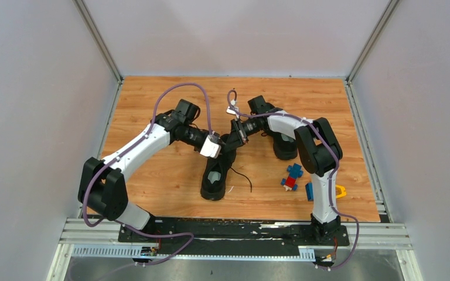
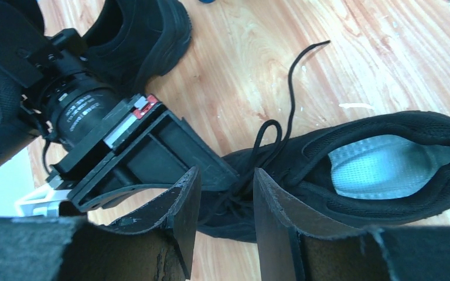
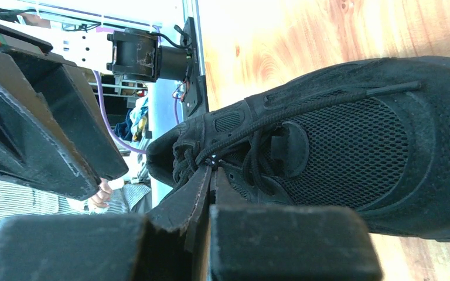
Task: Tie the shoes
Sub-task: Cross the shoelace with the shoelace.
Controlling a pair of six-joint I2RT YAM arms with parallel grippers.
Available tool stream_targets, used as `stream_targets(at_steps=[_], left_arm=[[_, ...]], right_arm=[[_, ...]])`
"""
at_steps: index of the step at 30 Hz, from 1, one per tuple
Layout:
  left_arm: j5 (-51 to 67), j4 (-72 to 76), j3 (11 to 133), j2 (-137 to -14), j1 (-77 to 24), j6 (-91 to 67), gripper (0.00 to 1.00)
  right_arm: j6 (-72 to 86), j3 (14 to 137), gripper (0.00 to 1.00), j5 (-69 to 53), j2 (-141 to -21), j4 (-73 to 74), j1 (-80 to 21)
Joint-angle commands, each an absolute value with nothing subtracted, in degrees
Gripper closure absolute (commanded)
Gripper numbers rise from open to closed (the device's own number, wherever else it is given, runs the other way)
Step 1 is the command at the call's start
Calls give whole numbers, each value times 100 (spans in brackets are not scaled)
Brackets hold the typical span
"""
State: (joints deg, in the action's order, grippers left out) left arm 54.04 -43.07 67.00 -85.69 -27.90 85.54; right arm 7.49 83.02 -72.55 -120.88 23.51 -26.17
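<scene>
Left wrist: left hand [image 2: 225, 193] spread astride laces [image 2: 265, 143] of one shoe [image 2: 398, 202], right hand [image 3: 211, 175] pressed together close alongside.

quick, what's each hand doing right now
Left hand: open, over the laces, holding nothing.
Right hand: closed at the laces; cannot tell if one is pinched.

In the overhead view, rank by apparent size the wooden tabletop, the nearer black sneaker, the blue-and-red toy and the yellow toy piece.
Wooden tabletop
black fabric sneaker
blue-and-red toy block
yellow toy piece, partly hidden by the right arm
</scene>
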Motion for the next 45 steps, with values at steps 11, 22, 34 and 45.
stream_targets(at_steps=[11,22,34,45], left_arm=[[4705,-4130,6584,-8399,-3705,8816,51],[3829,-4034,6601,-8666,-4130,8978,56],[3413,-4185,6879,-8943,-4392,8756,76],[2982,-3526,6524,-7850,-3986,6844,100]], right_arm=[[800,8382,100,-7374,-12094,2351,-2619],[747,8274,100,-7351,-11994,2357,-2621],[693,8261,100,-7307,-11931,2395,-2619],[41,7867,100,-6942,-11439,3153,-2391]])
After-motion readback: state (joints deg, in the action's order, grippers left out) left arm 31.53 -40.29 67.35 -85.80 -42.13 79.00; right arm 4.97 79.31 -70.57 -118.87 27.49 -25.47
